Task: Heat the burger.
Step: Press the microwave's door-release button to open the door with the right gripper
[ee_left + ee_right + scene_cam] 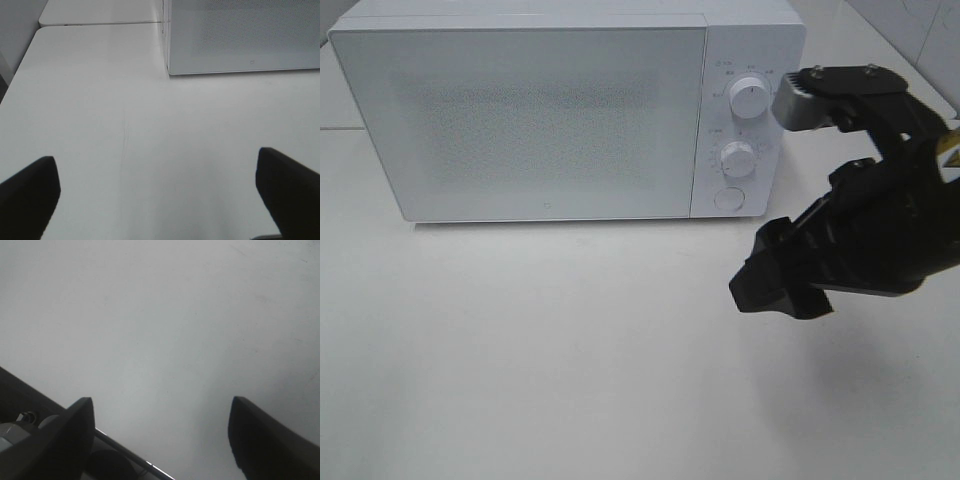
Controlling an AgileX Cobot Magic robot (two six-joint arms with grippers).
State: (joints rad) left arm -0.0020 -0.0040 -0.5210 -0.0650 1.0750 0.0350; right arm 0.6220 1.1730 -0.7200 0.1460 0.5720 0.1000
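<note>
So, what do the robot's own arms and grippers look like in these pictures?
The right arm is black and blocky, with a grey part near its top, small screws above that, and a bit of yellow at the picture's edge. The right gripper is black too. Of the left gripper only two blunt black fingers show. No markings are visible.

We took this for a robot lab fitted out as a kitchen corner. A white microwave with two dials and a round button stood on a plain white worktop. A black robot arm hung over the worktop, and what looked like pale wall tiles showed behind.
</note>
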